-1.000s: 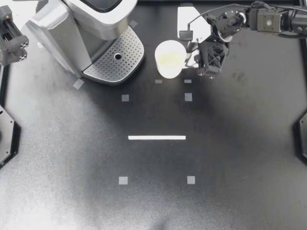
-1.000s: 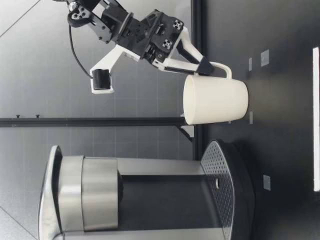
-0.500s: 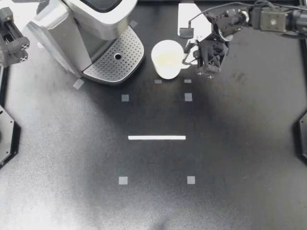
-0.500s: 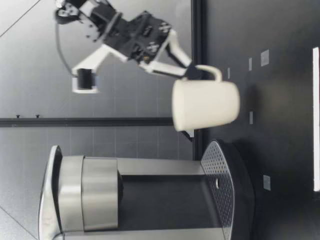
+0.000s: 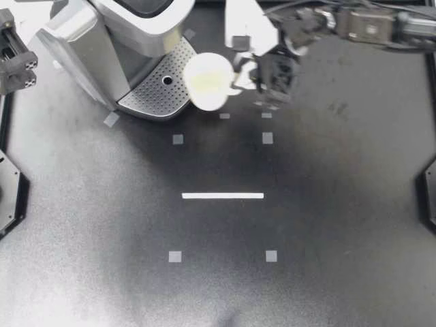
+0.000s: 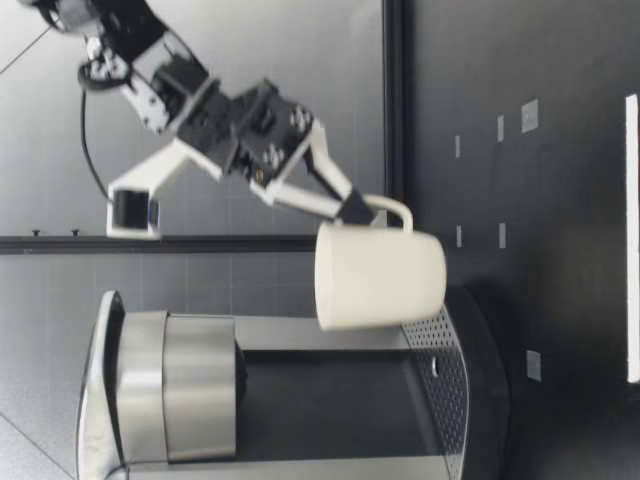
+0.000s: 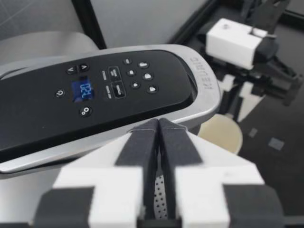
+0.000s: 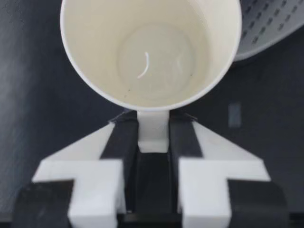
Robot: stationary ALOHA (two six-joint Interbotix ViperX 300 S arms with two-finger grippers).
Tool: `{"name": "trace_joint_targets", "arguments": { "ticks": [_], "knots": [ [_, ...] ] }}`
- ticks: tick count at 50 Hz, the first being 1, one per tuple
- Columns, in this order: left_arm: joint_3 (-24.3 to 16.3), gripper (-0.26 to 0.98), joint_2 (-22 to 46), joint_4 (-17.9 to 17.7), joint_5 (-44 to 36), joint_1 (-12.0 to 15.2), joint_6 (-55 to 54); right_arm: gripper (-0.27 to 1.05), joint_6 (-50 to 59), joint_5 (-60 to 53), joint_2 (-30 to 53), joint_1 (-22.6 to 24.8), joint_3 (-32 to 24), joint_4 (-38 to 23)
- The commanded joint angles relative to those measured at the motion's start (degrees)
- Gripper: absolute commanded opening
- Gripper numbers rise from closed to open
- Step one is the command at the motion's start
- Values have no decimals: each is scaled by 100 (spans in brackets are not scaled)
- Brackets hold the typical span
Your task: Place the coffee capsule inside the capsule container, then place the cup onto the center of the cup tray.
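Fingers of the right gripper (image 5: 242, 73) stand a narrow gap apart and clamp the handle of the cup (image 5: 206, 82) from both sides. In the right wrist view the dark pads (image 8: 124, 135) press against the pale handle (image 8: 153, 128), with the cup's round mouth just ahead of them and a small curved mark on its inner bottom. The cup hangs clear of the table (image 5: 327, 225), upright with a slight lean, at the front right of the coffee machine (image 5: 116, 34). From above, its rim overlaps the outer edge of the machine's perforated cup tray (image 5: 160, 88), off to the side of the tray's centre hole (image 5: 167, 80). In the low view the cup (image 6: 380, 278) has its base about level with the tray's top (image 6: 440, 345) at the tray's edge; whether the two touch cannot be told. There the right gripper (image 6: 358, 207) reaches down to the handle at a slant from above the machine's front. The left gripper (image 7: 159, 142) has its two fingers pressed flat together. It points toward the machine's dark control panel (image 7: 95, 90), and the cup (image 7: 221, 133) shows beyond the panel's silver rim. A white tape strip (image 5: 223, 195) lies on the table well in front of the machine.
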Motion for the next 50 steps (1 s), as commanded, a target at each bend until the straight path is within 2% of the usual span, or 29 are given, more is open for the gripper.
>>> {"name": "trace_joint_targets", "arguments": {
  "ticks": [1,15,50],
  "knots": [
    [-62,11,-26,18,-44,-9,-18,22,-26,-18,18,26,-352,26],
    [-44,11,-44,9,-44,-9,-18,22,-35,0,413,26,-835,18],
    [132,11,-246,0,-44,-9,-26,22,-35,62,853,26,-1389,0]
  ]
}}
